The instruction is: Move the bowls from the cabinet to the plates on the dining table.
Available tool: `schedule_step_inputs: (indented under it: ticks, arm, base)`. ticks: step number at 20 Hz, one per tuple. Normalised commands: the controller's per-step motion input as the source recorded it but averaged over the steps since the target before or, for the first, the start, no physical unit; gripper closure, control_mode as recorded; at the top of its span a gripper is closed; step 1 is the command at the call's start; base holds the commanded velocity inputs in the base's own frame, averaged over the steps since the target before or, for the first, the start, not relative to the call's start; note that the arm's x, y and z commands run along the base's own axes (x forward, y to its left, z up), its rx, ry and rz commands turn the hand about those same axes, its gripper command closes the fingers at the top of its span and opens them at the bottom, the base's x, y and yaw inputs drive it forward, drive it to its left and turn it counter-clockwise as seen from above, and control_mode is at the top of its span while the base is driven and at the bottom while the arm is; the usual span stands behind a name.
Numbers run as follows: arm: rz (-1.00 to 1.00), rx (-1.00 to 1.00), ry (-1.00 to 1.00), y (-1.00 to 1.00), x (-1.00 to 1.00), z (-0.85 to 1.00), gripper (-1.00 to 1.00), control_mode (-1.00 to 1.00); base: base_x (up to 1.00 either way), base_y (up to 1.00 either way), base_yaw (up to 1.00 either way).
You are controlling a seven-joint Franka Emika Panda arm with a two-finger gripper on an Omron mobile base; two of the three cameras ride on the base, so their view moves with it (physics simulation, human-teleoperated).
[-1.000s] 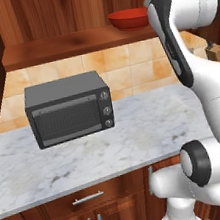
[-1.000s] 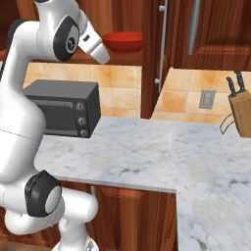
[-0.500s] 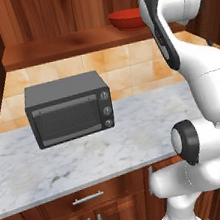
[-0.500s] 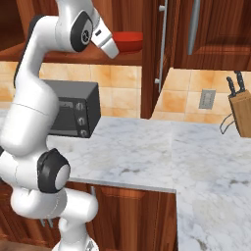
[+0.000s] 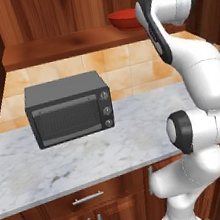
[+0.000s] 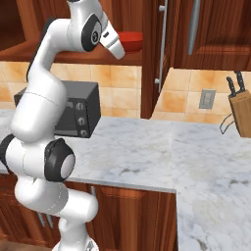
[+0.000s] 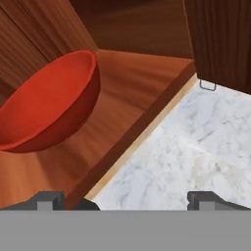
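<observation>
Hand (image 7: 125, 201) stood spread wide and empty, its two dark fingertips (image 7: 46, 200) far apart at the bottom of the hand view, raised level with the cabinet shelf (image 7: 142, 78). Red bowl (image 7: 46, 105) sat on that shelf at about ten o'clock from the hand, near it but not touched, tilted in that rolled view. In the left base view the bowl (image 5: 123, 19) lay on the shelf (image 5: 70, 43) at about eleven o'clock from the arm's upper link. Below the shelf, a dark toaster oven (image 5: 70, 114) rested on the marble tabletop (image 5: 138, 143). In the right base view a knife block (image 6: 241, 112) stood at three o'clock, well apart from the bowl (image 6: 131, 41).
</observation>
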Motion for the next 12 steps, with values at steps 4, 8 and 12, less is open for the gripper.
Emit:
schedule_step_inputs:
  ticks: [4,8,12]
  arm:
    - [-0.01,0.00,0.01,0.00,0.69,0.00,-1.00,-1.00]
    - [0.00,0.00,0.03,0.00,0.66,0.00,-1.00,-1.00]
    - [0.00,0.00,0.05,0.00,0.58,0.00,-1.00,-1.00]
  base:
    - [0.00,0.00,0.00]
    - [0.00,0.00,0.00]
    - [0.00,0.00,0.00]
